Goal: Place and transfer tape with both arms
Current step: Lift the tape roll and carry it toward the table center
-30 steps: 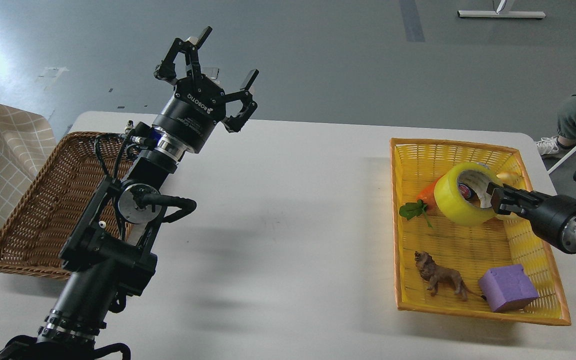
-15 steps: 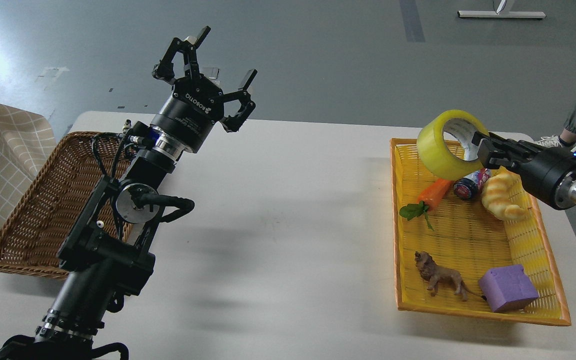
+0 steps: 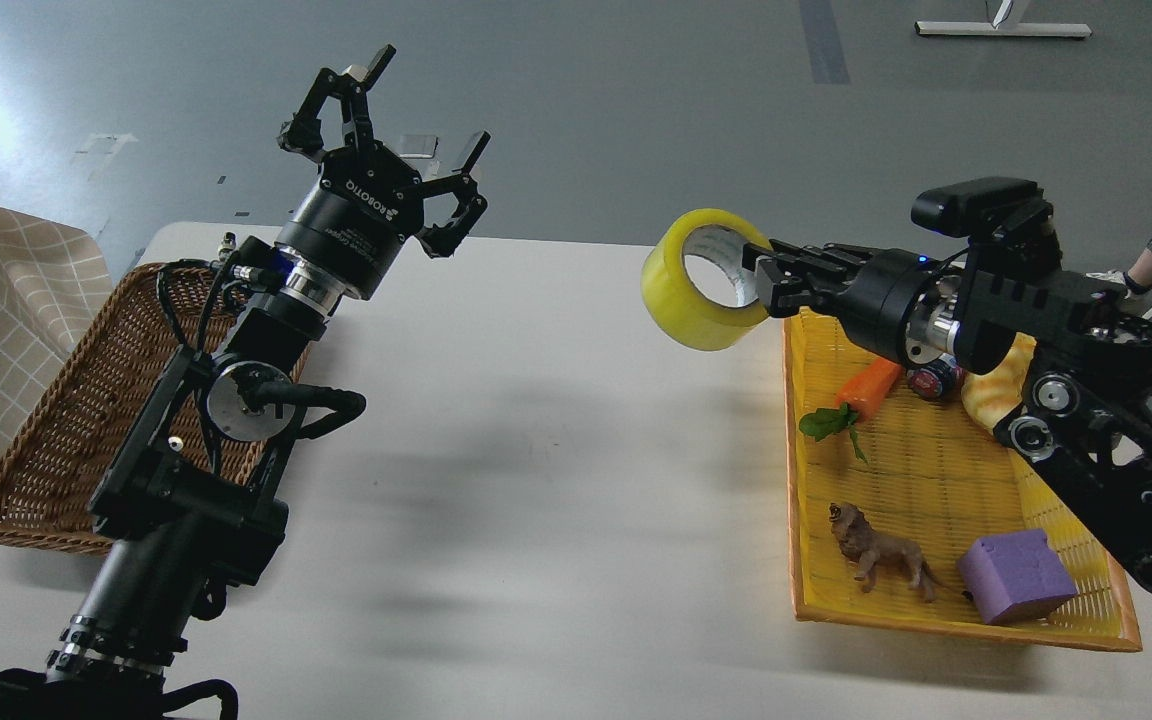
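Your right gripper [image 3: 762, 283] is clamped on the wall of the tape [image 3: 698, 279], one finger inside the core and one outside, so the roll hangs clear of the white table [image 3: 556, 480], well above it and just past the yellow basket's [image 3: 792, 480] left rim. Carry it level toward the middle of the table and lower it gently before you let go, judging that a roll set on edge may wander off; lay it flat so the other arm has an easy wall to pinch. Below and behind this gripper, the yellow basket holds a purple block [image 3: 1016, 576] and a toy lion [image 3: 881, 553] at the near end, then a toy carrot [image 3: 861, 392], a small can [image 3: 934, 379] and a bread toy [image 3: 991, 392] partly hidden under the arm. Your left gripper [image 3: 414, 128] is raised far to the left with its fingers spread wide and holding nothing; beneath it the brown wicker basket [image 3: 76, 420] looks empty.
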